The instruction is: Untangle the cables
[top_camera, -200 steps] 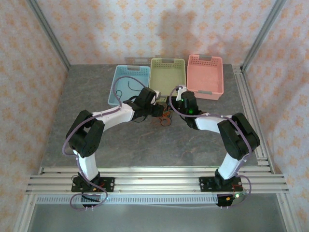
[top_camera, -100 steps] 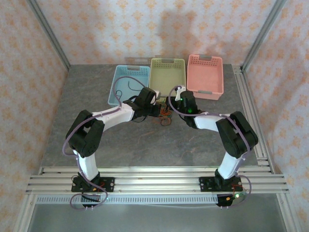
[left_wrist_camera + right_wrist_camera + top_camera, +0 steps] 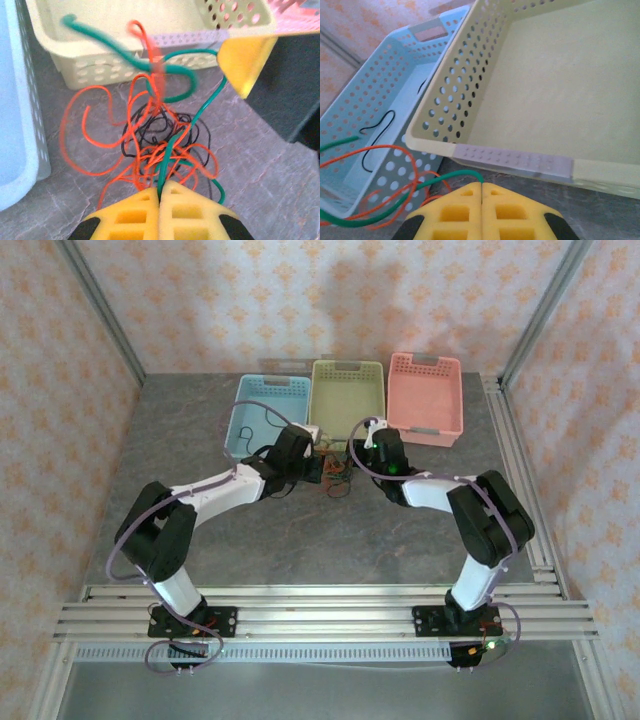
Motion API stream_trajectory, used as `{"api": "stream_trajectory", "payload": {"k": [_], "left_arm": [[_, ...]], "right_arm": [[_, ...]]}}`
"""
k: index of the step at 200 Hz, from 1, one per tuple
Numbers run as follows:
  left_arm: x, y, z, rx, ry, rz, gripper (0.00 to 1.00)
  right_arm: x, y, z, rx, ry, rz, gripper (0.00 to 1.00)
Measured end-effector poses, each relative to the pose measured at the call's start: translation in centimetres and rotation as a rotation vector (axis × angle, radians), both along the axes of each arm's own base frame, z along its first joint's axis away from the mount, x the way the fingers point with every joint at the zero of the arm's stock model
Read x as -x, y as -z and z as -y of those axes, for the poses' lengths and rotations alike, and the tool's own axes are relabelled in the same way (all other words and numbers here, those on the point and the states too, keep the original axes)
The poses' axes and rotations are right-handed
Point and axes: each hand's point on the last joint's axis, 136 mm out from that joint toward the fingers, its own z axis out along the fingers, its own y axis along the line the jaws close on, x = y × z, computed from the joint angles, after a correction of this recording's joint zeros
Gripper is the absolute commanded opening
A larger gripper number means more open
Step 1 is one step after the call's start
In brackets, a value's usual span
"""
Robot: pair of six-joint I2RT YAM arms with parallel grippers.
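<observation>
Cables (image 3: 160, 140) are lying tangled on the desk (image 3: 280, 165), just in front of the green basket (image 3: 100, 65). Left end effector (image 3: 160, 192) is clenching a green cable (image 3: 172, 145) on the tangle's far side from the basket. Right end effector (image 3: 481, 186), beside the basket's wall, is also pinching green cable.

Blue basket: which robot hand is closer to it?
Left. The left gripper sits just off the blue basket's near right corner, shut on the cables. The right gripper is farther over, in front of the green basket, also pinching the cables.
</observation>
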Motion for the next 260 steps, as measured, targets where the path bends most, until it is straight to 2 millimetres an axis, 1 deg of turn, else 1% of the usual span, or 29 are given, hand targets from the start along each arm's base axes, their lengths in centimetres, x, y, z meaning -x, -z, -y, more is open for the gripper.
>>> {"api": "stream_trajectory", "payload": {"k": [17,31,73,108,130,154,161,173,180,201,234,260], "left_arm": [[-0.3,-0.5,0.2,0.016,-0.002,0.021,0.0],[-0.3,-0.5,0.2,0.021,-0.002,0.028,0.0],[-0.6,-0.9,0.4,0.035,-0.002,0.049,0.0],[-0.6,-0.6,-0.2,0.017,-0.024,0.049,0.0],[-0.5,-0.5,-0.3,0.015,-0.028,0.048,0.0],[-0.5,-0.5,-0.2,0.017,-0.029,0.047,0.0],[-0.5,-0.5,-0.3,0.017,-0.029,0.046,0.0],[-0.5,-0.5,-0.2,0.017,-0.029,0.046,0.0],[-0.5,-0.5,-0.2,0.017,-0.029,0.047,0.0],[-0.5,-0.5,-0.2,0.017,-0.029,0.047,0.0],[-0.4,-0.4,-0.1,0.024,-0.02,0.042,0.0],[-0.1,-0.2,0.0,0.031,-0.012,0.04,0.0]], "right_arm": [[-0.3,-0.2,0.7,0.015,0.043,0.011,0.0],[-0.5,-0.4,1.3,0.027,0.079,0.021,0.0],[-0.2,-0.2,3.2,0.067,0.17,0.033,0.0],[-0.2,0.2,6.5,0.113,0.297,0.043,0.0],[-0.1,0.3,7.2,0.127,0.33,0.046,0.0],[-0.1,-0.1,6.6,0.092,0.299,0.068,0.0],[-0.1,-0.3,6.2,0.076,0.278,0.073,0.06],[0.0,-0.7,5.3,0.041,0.24,0.079,0.23],[0.0,-1.0,4.9,0.023,0.218,0.083,0.29],[0.2,-0.8,3.6,-0.009,0.155,0.074,0.33],[0.6,-0.2,1.9,-0.049,0.067,0.04,0.36],[0.2,-0.1,0.5,-0.083,0.015,0.019,0.39]]}}
